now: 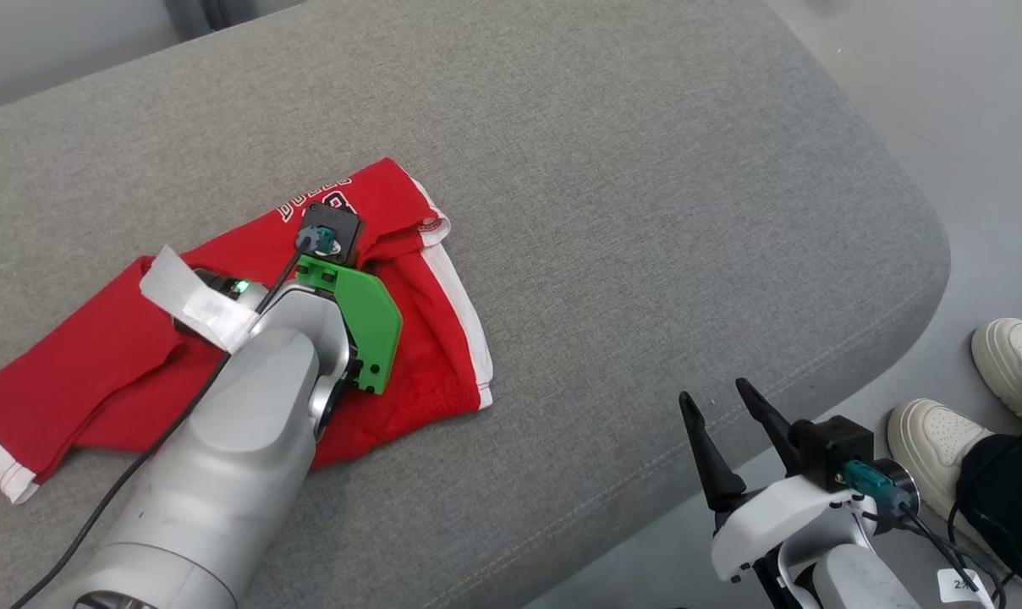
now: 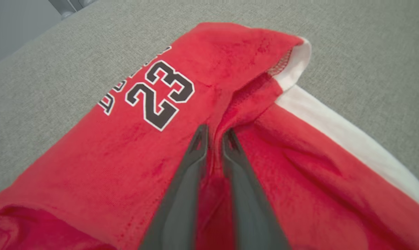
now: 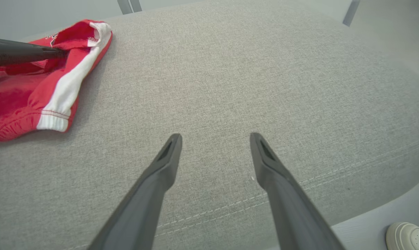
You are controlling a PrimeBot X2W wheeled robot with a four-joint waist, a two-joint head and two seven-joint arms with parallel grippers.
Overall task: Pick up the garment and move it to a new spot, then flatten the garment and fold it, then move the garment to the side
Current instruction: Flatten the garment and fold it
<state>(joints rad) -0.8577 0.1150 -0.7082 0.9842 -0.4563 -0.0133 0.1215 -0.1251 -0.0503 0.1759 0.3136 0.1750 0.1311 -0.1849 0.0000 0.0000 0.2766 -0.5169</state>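
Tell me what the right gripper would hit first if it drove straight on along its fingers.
Most likely the grey cushion itself: the right gripper aims low across its bare fabric, though depth is hard to judge. The red garment lies well left of that line.

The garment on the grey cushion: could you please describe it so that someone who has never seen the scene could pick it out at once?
Look at the grey cushion, toward its left side, where the left gripper pinches a fold of cloth. That rumpled cloth is the garment: bright red, with white side stripes and a black 23, against plain grey.
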